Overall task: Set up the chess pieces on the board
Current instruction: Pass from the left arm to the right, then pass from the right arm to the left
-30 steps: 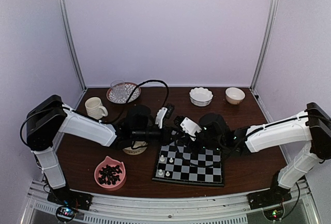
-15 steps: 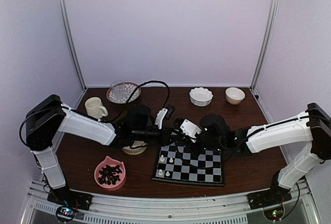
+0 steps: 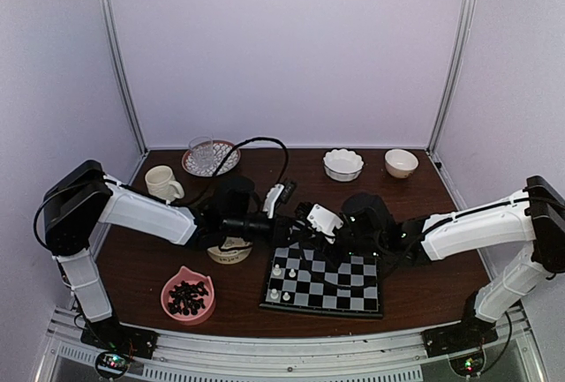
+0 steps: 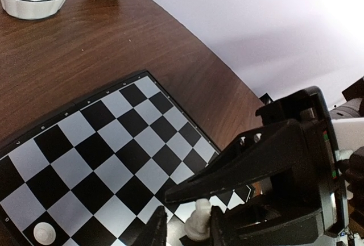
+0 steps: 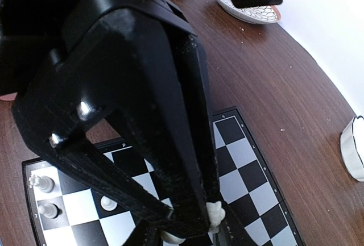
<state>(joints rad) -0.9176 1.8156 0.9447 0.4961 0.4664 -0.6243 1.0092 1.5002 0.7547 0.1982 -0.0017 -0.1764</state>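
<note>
Up over the far left corner of the board [image 3: 346, 281], one white chess piece [image 4: 197, 223] hangs in the air. It is not on any square yet. The left pincer's two fingers sit close together, one on each side of the little piece.

The right pincer [image 5: 185, 237] is nose to nose with the left one, with its tips right at the same piece. I cannot tell if it is squeezing the piece or only sitting around it, because the left fingers hide that spot.

This looks like a hand-over step, with one arm passing the piece to the other. I cannot say which way it goes.

Down on the board, a few chess pieces [image 3: 277, 270] stand up on squares near its left edge. Most squares have nothing on them, so the job looks only just begun.

For the next move, one pincer needs a firm hold before the other lets go. If not, the piece may drop and knock over the ones below. Then the free arm should back away slowly so the fingers do not bump. After that the piece has to go straight down onto its own square and stand up without tipping the others.

Farther out on the counter [image 3: 424, 201], a pink bowl [image 3: 188, 295] of dark pieces sits near the board's left side. A mug [image 3: 162, 183] and white bowls [image 3: 342, 164] sit at the far side.
</note>
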